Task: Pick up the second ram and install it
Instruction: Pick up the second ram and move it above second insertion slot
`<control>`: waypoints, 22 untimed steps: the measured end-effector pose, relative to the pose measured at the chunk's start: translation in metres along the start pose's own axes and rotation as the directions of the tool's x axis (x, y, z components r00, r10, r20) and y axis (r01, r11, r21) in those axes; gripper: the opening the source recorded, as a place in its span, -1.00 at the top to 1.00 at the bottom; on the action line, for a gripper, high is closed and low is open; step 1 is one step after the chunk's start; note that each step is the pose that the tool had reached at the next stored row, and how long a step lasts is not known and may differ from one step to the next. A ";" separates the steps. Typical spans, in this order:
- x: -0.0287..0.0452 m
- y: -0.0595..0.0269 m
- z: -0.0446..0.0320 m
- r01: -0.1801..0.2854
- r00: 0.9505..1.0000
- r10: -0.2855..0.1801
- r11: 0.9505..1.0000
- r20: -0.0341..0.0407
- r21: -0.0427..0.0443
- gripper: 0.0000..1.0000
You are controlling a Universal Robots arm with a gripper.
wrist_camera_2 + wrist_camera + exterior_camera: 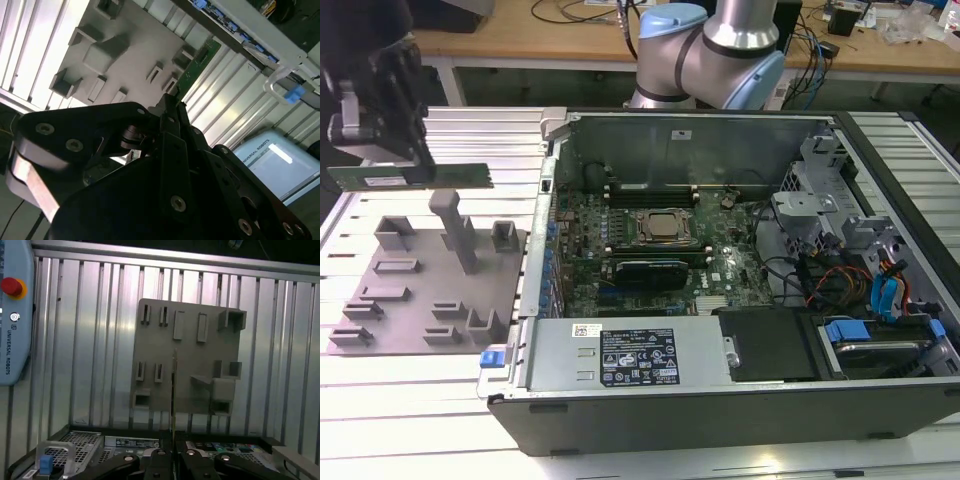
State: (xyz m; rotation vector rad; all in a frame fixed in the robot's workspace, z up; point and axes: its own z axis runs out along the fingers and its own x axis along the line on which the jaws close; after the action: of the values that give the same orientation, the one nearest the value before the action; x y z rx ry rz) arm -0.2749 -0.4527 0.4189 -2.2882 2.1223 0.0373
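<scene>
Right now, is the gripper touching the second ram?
Touching: in the second wrist view the gripper is shut on the second ram, which juts out from between its fingertips.

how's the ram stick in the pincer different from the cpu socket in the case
The second ram is a long, thin green stick; the CPU socket is squarish, with a metallic top in a dark frame. The ram hangs in the air, clamped in the pincer above the gray holder board, outside the case; the CPU socket sits flat on the motherboard inside the computer case. Both are bare computer parts.
</scene>
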 end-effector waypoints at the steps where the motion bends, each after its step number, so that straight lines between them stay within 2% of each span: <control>1: 0.0001 -0.0029 0.0000 0.000 1.000 0.000 1.000 0.000 0.000 0.77; 2: 0.0003 -0.0058 0.0000 0.000 1.000 0.000 1.000 0.000 0.000 0.77; 6: 0.0011 -0.0313 0.0000 0.000 1.000 0.000 1.000 0.000 0.000 0.77; 8: 0.0015 -0.0404 -0.0001 0.000 1.000 0.000 1.000 -0.001 0.000 0.77; 13: 0.0020 -0.0566 -0.0001 0.000 1.000 0.000 1.000 -0.001 0.000 0.77; 15: 0.0024 -0.0690 -0.0001 0.000 1.000 0.000 1.000 -0.001 0.000 0.77; 18: 0.0024 -0.0787 -0.0001 0.000 1.000 0.000 1.000 -0.001 0.000 0.77; 22: 0.0032 -0.1039 0.0000 0.000 1.000 0.000 1.000 -0.001 0.000 0.77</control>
State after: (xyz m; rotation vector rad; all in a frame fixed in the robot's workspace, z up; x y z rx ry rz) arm -0.1711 -0.4481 0.4187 -2.2887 2.1226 0.0366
